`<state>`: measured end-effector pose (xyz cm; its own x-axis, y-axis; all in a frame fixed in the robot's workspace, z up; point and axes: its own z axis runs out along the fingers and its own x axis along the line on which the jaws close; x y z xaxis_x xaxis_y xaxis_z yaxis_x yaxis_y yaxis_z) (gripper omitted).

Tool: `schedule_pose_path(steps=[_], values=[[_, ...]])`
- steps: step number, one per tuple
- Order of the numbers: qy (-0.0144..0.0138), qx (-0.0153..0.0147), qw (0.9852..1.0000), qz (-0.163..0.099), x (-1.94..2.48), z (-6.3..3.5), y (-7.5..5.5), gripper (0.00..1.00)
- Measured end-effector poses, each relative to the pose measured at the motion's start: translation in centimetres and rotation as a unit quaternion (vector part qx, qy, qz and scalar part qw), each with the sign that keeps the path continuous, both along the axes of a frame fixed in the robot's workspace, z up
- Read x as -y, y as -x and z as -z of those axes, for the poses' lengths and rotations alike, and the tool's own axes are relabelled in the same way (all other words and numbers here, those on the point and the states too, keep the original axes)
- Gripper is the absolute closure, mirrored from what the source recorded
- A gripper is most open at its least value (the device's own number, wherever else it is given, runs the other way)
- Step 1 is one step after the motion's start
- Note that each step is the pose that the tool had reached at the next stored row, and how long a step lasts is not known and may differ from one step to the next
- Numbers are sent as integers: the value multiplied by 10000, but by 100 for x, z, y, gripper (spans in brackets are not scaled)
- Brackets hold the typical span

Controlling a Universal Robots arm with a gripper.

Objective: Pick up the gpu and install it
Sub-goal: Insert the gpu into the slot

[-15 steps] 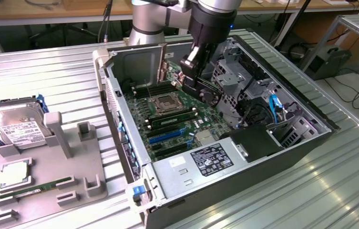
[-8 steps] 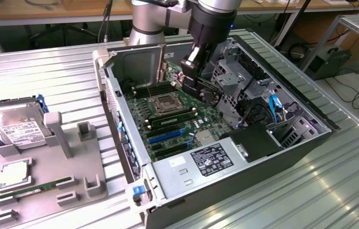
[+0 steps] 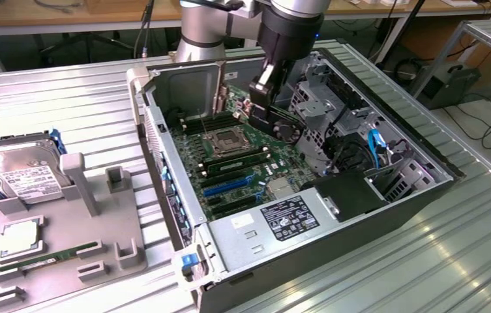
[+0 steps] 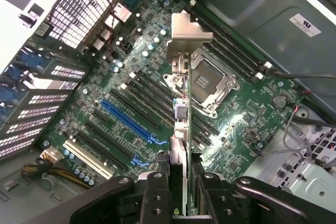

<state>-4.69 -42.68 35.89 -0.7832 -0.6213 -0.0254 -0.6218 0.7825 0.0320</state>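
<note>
Gripper (image 4: pixel 182 184) clamped on the gpu (image 4: pixel 181 113), which is held edge-on over the motherboard (image 4: pixel 126 82) inside the open computer case (image 3: pixel 341 254). Wrist view: silver bracket (image 4: pixel 189 30) leading. Exterior view: hard drive (image 3: pixel 23 176) and memory stick (image 3: pixel 45 259) lie on the grey tray (image 3: pixel 62 238) outside the case.

Gpu (image 4: pixel 188 31) hangs over motherboard (image 4: pixel 247 129) inside the case (image 3: pixel 349 248).

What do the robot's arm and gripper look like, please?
The arm is silver-grey tubing with rounded joints, ending in a black wrist section. The gripper is black, with jointed link bars carrying round pins and flat fingers.
</note>
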Motion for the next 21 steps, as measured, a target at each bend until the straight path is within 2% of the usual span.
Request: schedule_pose_path(steps=[21], values=[[0,0,9990,-436,0,0,0,74]])
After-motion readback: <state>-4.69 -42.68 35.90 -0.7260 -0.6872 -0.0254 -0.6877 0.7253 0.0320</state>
